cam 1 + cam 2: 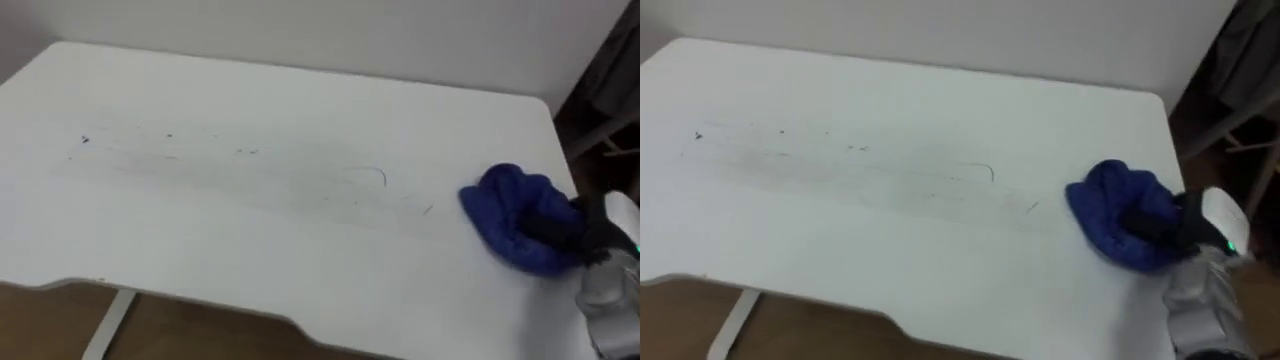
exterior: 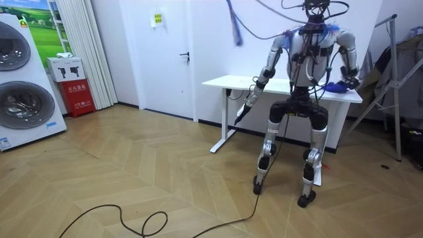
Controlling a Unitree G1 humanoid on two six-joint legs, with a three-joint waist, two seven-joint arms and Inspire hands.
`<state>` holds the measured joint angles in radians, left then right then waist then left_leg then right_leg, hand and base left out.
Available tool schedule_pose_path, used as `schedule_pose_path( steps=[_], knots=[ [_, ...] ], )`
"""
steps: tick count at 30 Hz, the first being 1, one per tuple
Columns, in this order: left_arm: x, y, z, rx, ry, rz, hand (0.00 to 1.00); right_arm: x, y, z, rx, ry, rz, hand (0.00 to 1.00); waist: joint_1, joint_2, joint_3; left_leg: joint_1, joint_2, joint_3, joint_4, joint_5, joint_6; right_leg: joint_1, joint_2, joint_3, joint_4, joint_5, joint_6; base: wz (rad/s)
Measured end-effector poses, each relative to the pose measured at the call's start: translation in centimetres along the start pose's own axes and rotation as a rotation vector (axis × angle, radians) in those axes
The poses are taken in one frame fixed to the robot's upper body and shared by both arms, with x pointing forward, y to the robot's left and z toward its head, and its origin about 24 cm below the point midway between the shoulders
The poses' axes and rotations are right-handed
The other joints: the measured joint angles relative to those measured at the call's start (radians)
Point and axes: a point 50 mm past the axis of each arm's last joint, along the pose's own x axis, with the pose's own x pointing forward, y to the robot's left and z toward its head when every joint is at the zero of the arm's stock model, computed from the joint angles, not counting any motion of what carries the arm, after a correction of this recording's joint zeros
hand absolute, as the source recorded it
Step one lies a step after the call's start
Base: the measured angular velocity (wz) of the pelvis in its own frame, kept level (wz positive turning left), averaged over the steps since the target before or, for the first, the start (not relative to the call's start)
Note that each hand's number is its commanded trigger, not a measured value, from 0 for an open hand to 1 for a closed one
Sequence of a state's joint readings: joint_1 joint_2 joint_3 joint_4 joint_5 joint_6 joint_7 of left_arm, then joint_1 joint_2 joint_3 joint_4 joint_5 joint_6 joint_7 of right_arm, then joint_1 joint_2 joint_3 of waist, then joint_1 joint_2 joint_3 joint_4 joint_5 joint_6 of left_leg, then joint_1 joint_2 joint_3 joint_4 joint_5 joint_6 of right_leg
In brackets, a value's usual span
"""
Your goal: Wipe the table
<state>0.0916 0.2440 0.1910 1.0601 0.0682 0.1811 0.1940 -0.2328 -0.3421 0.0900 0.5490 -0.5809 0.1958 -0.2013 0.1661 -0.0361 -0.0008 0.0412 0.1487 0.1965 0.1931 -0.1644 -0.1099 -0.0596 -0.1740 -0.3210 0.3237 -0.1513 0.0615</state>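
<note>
**Blue cloth bunched at the right end, scribbles across the middle**

The blue cloth (image 1: pixel 515 212) sits crumpled in a puffy heap on the white tabletop (image 1: pixel 250 250), close to its right edge and nearer the front than the back. The right hand (image 1: pixel 568 228) has dark fingers curled into the folds on the cloth's right side. The tabletop is bright white, with rounded corners and a shallow curve cut into its front edge. Faint pen marks (image 1: pixel 372 177) trail in a thin band across the middle, from the far left towards the cloth. The nearest stroke lies just left of the cloth, not touching it.
</note>
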Motion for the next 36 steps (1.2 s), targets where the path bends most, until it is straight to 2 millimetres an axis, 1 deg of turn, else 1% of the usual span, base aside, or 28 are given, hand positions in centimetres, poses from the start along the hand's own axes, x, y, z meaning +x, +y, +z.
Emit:
schedule_pose_path(
  steps=[1, 3, 4, 5, 7, 8, 9, 10, 11, 13, 15, 16, 18, 20, 21, 22, 23, 24, 25, 26, 27, 28, 30, 31, 33, 34, 35, 36],
  knots=[
    [0.0, -0.3, 1.8, -0.007, -0.053, 0.004, 0.0, 0.1, 0.7, 2.1, -0.03, -0.066, 0.023, 1.0, -0.001, -0.02, 0.0034, -0.003, -0.003, -0.004, -0.005, 0.005, 0.001, -0.002, 0.002, 0.005, -0.004, 0.003, 0.002, -0.05],
    [-0.3, -1.6, 3.4, -0.026, -0.098, -0.031, 0.0, 0.2, 1.3, 3.5, -0.053, -0.112, 0.059, 1.0, 0.01, -0.037, -0.0002, -0.002, -0.006, -0.006, -0.012, 0.007, 0.002, 0.005, 0.002, 0.003, -0.018, 0.011, 0.006, 0.09],
    [-0.4, -2.0, 3.6, -0.031, -0.105, -0.044, 0.0, 0.2, 1.3, 3.7, -0.052, -0.122, 0.065, 1.0, 0.012, -0.043, -0.0007, -0.001, -0.009, -0.01, -0.013, 0.007, 0.003, 0.008, -0.001, 0.002, -0.018, 0.012, 0.007, 0.19],
    [-0.6, -2.4, 3.8, -0.026, -0.119, -0.059, 0.0, 0.2, 1.4, 3.9, -0.047, -0.134, 0.063, 1.0, 0.009, -0.05, 0.0013, -0.001, -0.013, -0.023, -0.014, 0.007, 0.004, 0.018, -0.005, -0.01, -0.023, 0.013, 0.009, 0.36],
    [-0.6, -2.4, 3.2, -0.013, -0.112, -0.059, 0.0, -0.5, 2.5, 2.0, -0.057, -0.091, 0.072, 1.0, -0.002, -0.056, 0.0007, 0.014, -0.015, -0.05, -0.02, 0.007, 0.005, 0.06, -0.003, -0.041, -0.062, 0.018, 0.018, 0.43],
    [-0.6, -2.3, 2.0, -0.007, -0.097, -0.054, 0.0, -1.5, 3.6, -0.5, -0.059, -0.02, 0.092, 1.0, -0.008, -0.057, 0.0006, 0.027, -0.018, -0.062, -0.023, 0.007, 0.006, 0.095, -0.003, -0.057, -0.082, 0.021, 0.023, 0.49],
    [-0.7, -1.9, 0.4, -0.009, -0.07, -0.043, 0.0, -2.5, 4.0, -2.4, 0.013, 0.02, 0.061, 1.0, -0.025, -0.053, 0.0011, 0.038, -0.021, -0.063, -0.025, 0.005, 0.009, 0.116, -0.006, -0.076, -0.096, 0.022, 0.026, 0.48],
    [-0.7, -1.1, -1.7, -0.012, -0.021, -0.021, 0.0, -3.4, 4.2, -4.1, 0.042, 0.053, 0.031, 1.0, -0.039, -0.049, -0.0031, 0.049, -0.025, -0.063, -0.027, 0.004, 0.01, 0.137, -0.007, -0.086, -0.11, 0.023, 0.03, 0.34],
    [-0.8, -0.6, -2.8, -0.009, 0.004, -0.004, 0.0, -3.9, 4.3, -5.0, 0.06, 0.076, 0.016, 1.0, -0.046, -0.048, -0.0034, 0.056, -0.025, -0.063, -0.027, 0.004, 0.011, 0.15, -0.007, -0.091, -0.118, 0.024, 0.032, 0.23],
    [-1.1, 1.2, -6.0, 0.022, 0.076, 0.064, 0.0, -5.7, 4.3, -8.3, 0.095, 0.187, -0.039, 1.0, -0.061, -0.047, -0.007, 0.078, -0.027, -0.062, -0.029, 0.001, 0.012, 0.187, -0.007, -0.098, -0.127, 0.022, 0.037, 0.24],
    [-1.4, 1.9, -7.4, 0.047, 0.107, 0.086, 0.0, -6.8, 3.9, -10.2, 0.112, 0.253, -0.081, 1.0, -0.067, -0.046, -0.0079, 0.081, -0.028, -0.063, -0.029, -0.004, 0.014, 0.203, -0.006, -0.104, -0.139, 0.019, 0.041, 0.22],
    [-1.4, 2.0, -7.6, 0.049, 0.113, 0.089, 0.0, -6.9, 3.6, -10.6, 0.118, 0.269, -0.099, 1.0, -0.066, -0.043, -0.0079, 0.075, -0.028, -0.063, -0.028, -0.008, 0.016, 0.199, -0.006, -0.104, -0.139, 0.017, 0.046, 0.1],
    [-1.4, 1.8, -7.1, 0.04, 0.094, 0.08, 0.0, -6.2, 3.4, -9.9, 0.118, 0.253, -0.107, 1.0, -0.067, -0.036, -0.0073, 0.071, -0.027, -0.063, -0.027, -0.009, 0.016, 0.194, -0.006, -0.104, -0.138, 0.017, 0.046, -0.08],
    [-1.2, 1.2, -5.8, 0.042, 0.058, 0.065, 0.0, -5.6, 3.6, -9.2, 0.105, 0.25, -0.095, 1.0, -0.062, -0.026, -0.0085, 0.072, -0.026, -0.062, -0.027, -0.01, 0.015, 0.198, -0.005, -0.101, -0.135, 0.017, 0.045, -0.08],
    [-1.0, 0.6, -4.6, 0.031, 0.03, 0.054, 0.0, -5.1, 3.5, -8.7, 0.091, 0.248, -0.089, 1.0, -0.055, -0.022, -0.0088, 0.072, -0.026, -0.063, -0.027, -0.013, 0.011, 0.196, -0.005, -0.097, -0.133, 0.018, 0.043, -0.06],
    [-1.0, 0.3, -3.9, 0.025, 0.013, 0.048, 0.0, -4.8, 3.5, -8.4, 0.083, 0.245, -0.084, 1.0, -0.05, -0.026, -0.0065, 0.069, -0.026, -0.063, -0.026, -0.012, 0.011, 0.19, -0.003, -0.091, -0.131, 0.019, 0.042, -0.25],
    [-0.8, -0.4, -2.4, 0.021, -0.021, 0.035, 0.0, -4.1, 3.5, -7.2, 0.057, 0.222, -0.065, 1.0, -0.034, -0.023, -0.0097, 0.06, -0.026, -0.063, -0.025, -0.012, 0.012, 0.172, 0.001, -0.07, -0.122, 0.021, 0.037, -0.52],
    [-0.8, -1.0, -1.0, 0.021, -0.054, 0.02, 0.0, -3.3, 3.7, -5.5, 0.013, 0.171, -0.038, 1.0, -0.015, -0.027, -0.0068, 0.056, -0.026, -0.063, -0.028, -0.01, 0.014, 0.148, 0.009, -0.046, -0.117, 0.029, 0.026, -0.63],
    [-0.8, -1.6, 0.3, 0.02, -0.087, 0.007, 0.0, -2.9, 4.1, -3.0, -0.023, 0.089, 0.008, 1.0, -0.012, -0.033, -0.006, 0.051, -0.023, -0.063, -0.028, -0.003, 0.018, 0.136, 0.016, -0.034, -0.117, 0.034, 0.018, -0.44],
    [-0.8, -2.0, 0.9, 0.022, -0.105, 0.0, 0.0, -2.9, 4.2, -1.8, -0.05, 0.04, 0.025, 1.0, -0.012, -0.037, -0.0074, 0.046, -0.022, -0.063, -0.029, -0.002, 0.017, 0.13, 0.018, -0.032, -0.117, 0.035, 0.018, -0.15],
    [-1.0, -3.0, 2.0, 0.027, -0.135, -0.023, 0.0, -2.7, 4.4, 0.6, -0.099, -0.051, 0.048, 1.0, -0.01, -0.04, -0.0075, 0.042, -0.022, -0.064, -0.031, 0.002, 0.017, 0.126, 0.02, -0.029, -0.117, 0.035, 0.017, 0.0],
    [-1.3, -4.0, 2.6, 0.031, -0.15, -0.054, 0.0, -2.6, 5.1, 3.0, -0.121, -0.125, 0.079, 1.0, 0.004, -0.04, -0.0074, 0.045, -0.022, -0.062, -0.033, 0.003, 0.017, 0.126, 0.021, -0.028, -0.117, 0.035, 0.017, 0.0],
    [-1.7, -5.2, 3.8, 0.024, -0.189, -0.088, 0.0, -2.6, 6.0, 5.3, -0.128, -0.19, 0.117, 1.0, 0.032, -0.043, -0.0056, 0.052, -0.022, -0.063, -0.035, 0.006, 0.017, 0.127, 0.021, -0.029, -0.117, 0.035, 0.017, 0.03],
    [-1.9, -5.5, 3.9, 0.016, -0.196, -0.099, 0.0, -2.5, 6.1, 6.1, -0.124, -0.213, 0.126, 1.0, 0.05, -0.045, -0.0031, 0.053, -0.022, -0.065, -0.038, 0.006, 0.017, 0.128, 0.02, -0.034, -0.117, 0.035, 0.017, 0.07],
    [-1.8, -5.2, 3.1, 0.021, -0.178, -0.092, 0.0, -2.3, 6.0, 6.1, -0.106, -0.215, 0.125, 1.0, 0.064, -0.048, 0.0008, 0.05, -0.023, -0.08, -0.043, 0.006, 0.017, 0.133, 0.019, -0.05, -0.121, 0.035, 0.018, 0.22],
    [-1.6, -4.5, 1.8, 0.032, -0.149, -0.075, 0.0, -2.5, 6.3, 4.9, -0.092, -0.193, 0.127, 1.0, 0.057, -0.049, 0.009, 0.05, -0.024, -0.1, -0.042, 0.006, 0.017, 0.146, 0.019, -0.077, -0.124, 0.035, 0.018, 0.4],
    [-1.6, -4.1, 1.0, 0.038, -0.132, -0.064, 0.0, -2.7, 6.4, 4.1, -0.071, -0.181, 0.117, 1.0, 0.053, -0.05, 0.0117, 0.05, -0.024, -0.112, -0.042, 0.006, 0.017, 0.156, 0.019, -0.091, -0.13, 0.035, 0.018, 0.6],
    [-1.4, -3.0, -0.8, 0.055, -0.09, -0.034, 0.0, -3.2, 6.8, 2.5, -0.028, -0.155, 0.095, 1.0, 0.029, -0.054, 0.0127, 0.053, -0.028, -0.141, -0.041, 0.005, 0.017, 0.176, 0.019, -0.114, -0.149, 0.035, 0.02, 0.62]
  ],
)
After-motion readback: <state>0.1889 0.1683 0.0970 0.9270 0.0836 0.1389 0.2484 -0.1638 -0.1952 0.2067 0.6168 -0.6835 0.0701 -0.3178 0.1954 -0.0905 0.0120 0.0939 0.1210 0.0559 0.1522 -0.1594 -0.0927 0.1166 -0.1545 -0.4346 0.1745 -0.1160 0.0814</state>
